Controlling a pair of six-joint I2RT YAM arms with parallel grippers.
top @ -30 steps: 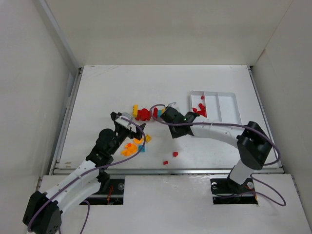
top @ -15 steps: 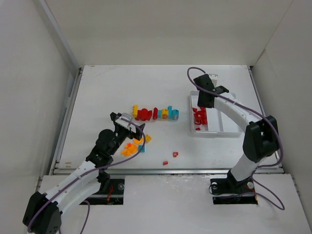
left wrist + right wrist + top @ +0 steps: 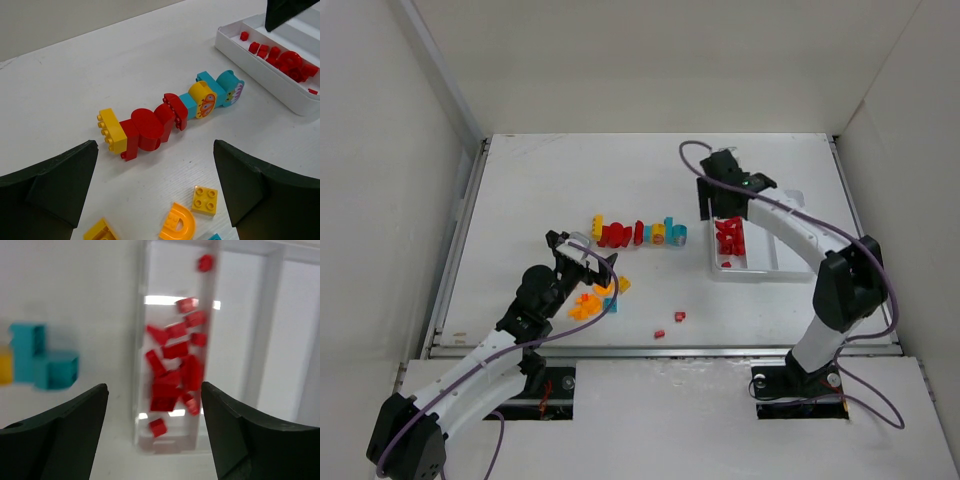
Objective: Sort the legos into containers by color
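A joined row of legos [image 3: 638, 233], yellow, red and cyan, lies mid-table and also shows in the left wrist view [image 3: 165, 117]. The white tray [image 3: 790, 240] holds a heap of red bricks [image 3: 729, 236] in its left compartment, seen close from the right wrist [image 3: 177, 365]. My right gripper [image 3: 720, 208] hangs open over the far end of that compartment, with nothing between its fingers [image 3: 155, 440]. My left gripper [image 3: 585, 262] stands wide open above loose orange and yellow bricks [image 3: 590, 302], among them a yellow square [image 3: 205, 199] and an orange arch [image 3: 177, 229].
Two small red bricks [image 3: 679, 316] lie near the table's front edge. A cyan brick [image 3: 45, 365], the end of the row, sits just left of the tray. The tray's middle and right compartments [image 3: 775, 230] hold nothing that I can see. White walls enclose the table.
My right gripper left the row of legos, swung over the tray's left compartment and opened. More red bricks now lie in that compartment. The left arm has not moved.
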